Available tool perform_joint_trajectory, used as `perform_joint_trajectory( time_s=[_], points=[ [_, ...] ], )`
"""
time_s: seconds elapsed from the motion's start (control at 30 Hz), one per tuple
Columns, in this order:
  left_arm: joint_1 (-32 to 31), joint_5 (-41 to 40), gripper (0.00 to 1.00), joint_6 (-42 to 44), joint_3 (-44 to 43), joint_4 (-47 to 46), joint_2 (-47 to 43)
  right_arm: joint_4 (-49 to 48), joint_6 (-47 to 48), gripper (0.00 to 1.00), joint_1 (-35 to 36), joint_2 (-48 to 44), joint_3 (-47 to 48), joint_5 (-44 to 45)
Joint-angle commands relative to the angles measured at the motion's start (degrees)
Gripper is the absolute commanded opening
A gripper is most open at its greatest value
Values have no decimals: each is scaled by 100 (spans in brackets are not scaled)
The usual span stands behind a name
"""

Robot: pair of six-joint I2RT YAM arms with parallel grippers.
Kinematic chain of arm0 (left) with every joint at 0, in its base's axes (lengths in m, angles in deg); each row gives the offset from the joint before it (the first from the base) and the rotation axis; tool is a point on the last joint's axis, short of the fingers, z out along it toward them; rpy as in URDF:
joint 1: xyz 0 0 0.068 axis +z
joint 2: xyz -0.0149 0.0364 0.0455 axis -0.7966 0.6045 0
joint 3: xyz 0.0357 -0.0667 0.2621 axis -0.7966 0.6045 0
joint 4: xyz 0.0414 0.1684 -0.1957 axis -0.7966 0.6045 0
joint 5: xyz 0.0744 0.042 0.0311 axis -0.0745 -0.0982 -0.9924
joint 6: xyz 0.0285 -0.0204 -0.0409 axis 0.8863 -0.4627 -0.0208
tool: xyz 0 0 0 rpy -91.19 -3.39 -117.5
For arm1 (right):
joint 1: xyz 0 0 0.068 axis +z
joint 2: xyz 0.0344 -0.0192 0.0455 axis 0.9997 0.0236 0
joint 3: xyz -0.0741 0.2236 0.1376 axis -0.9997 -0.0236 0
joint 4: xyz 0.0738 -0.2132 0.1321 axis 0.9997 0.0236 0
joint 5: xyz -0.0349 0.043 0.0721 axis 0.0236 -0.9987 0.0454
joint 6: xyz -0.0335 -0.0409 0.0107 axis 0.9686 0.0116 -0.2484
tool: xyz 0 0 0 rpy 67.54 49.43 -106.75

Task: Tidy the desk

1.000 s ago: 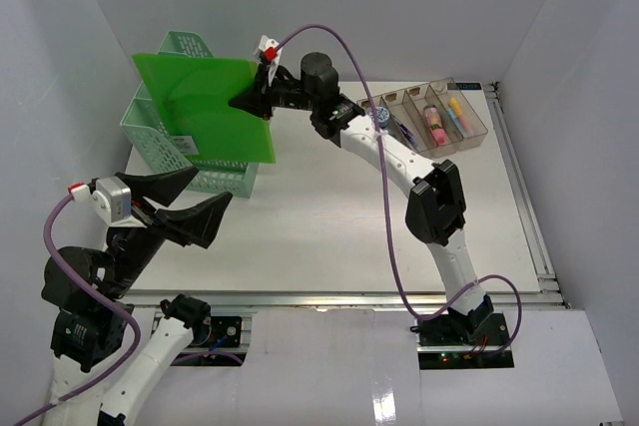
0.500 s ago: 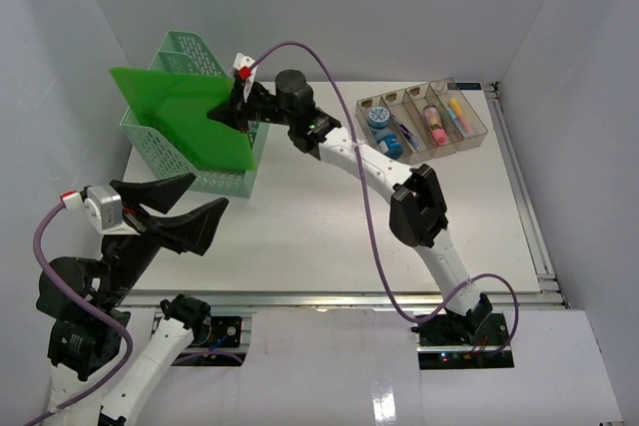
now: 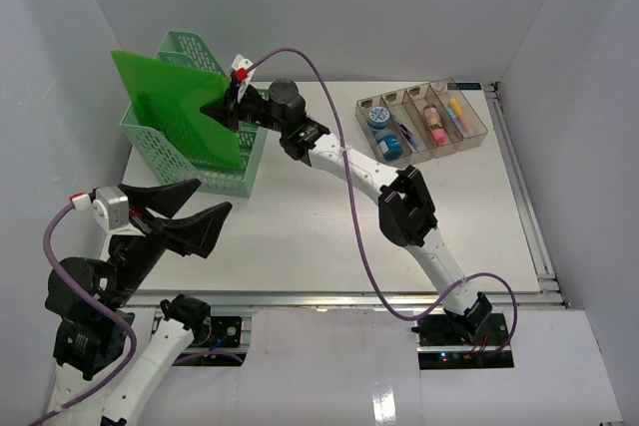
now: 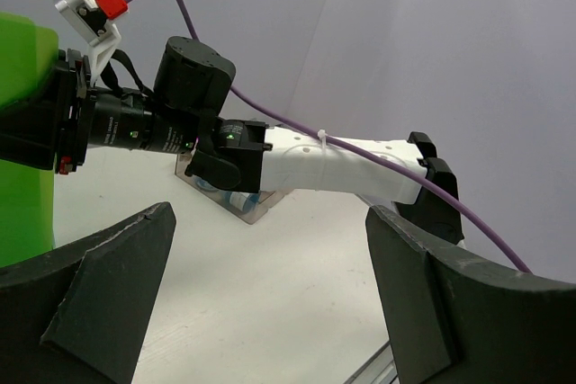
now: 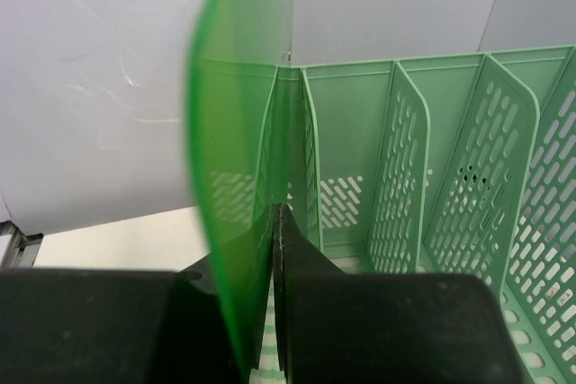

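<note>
Right gripper (image 3: 215,107) is clamped on the green folder (image 3: 170,107). The right wrist view shows both fingers (image 5: 360,321) pinched flat on the sheet's edge, with no gap.
- Folder stands on edge, roughly upright, over the mint file rack (image 3: 215,179). It leans slightly and bows a little near the top.
- In the right wrist view the sheet lines up just left of one of the rack's dividers (image 5: 310,177), at the left-end slot. Can't tell whether its lower edge is inside the slot or just above it.
- Right arm reaches in from the rack's right side, with its purple cable (image 3: 349,197) looping over it.

Left gripper (image 3: 212,197) has its jaws spread wide with nothing between them.
- It hangs in the air on the near side of the rack, apart from it, pointing across toward the right arm.
- Left wrist view shows tabletop, a corner of the clear tray and the right arm's wrist between the fingers (image 4: 108,285).

Desk (image 3: 319,236) is the white top under the rack.
- The rack sits at its far-left corner.
- Most of the surface runs to the right of the rack and toward the near edge.

Clear compartment tray (image 3: 424,137) is well to the right of the rack, along the same far edge.
- It holds a blue round item (image 3: 378,118), a pink one (image 3: 434,122) and a yellow one (image 3: 458,114).
- These are too small to identify further.
</note>
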Motion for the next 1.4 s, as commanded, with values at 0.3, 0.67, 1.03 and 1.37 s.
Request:
perform_joint_trajectory(
  time_s=[0.3, 0.67, 1.03, 1.37],
  points=[
    [-13, 118, 98, -98, 367, 47, -337, -585, 239, 78, -24, -409, -753, -460],
    [-4, 147, 98, -299, 199, 202, -354, 820, 899, 90, -611, -2308, -1890, -866],
    [-13, 824, 98, -495, 667, 447, 65, 3621, 2711, 90, -2061, -6348, -6059, -1033],
    [-4, 1312, 98, 47, 1525, -55, 126, 5018, 2289, 90, -3355, -9188, -8255, -536]
  ],
)
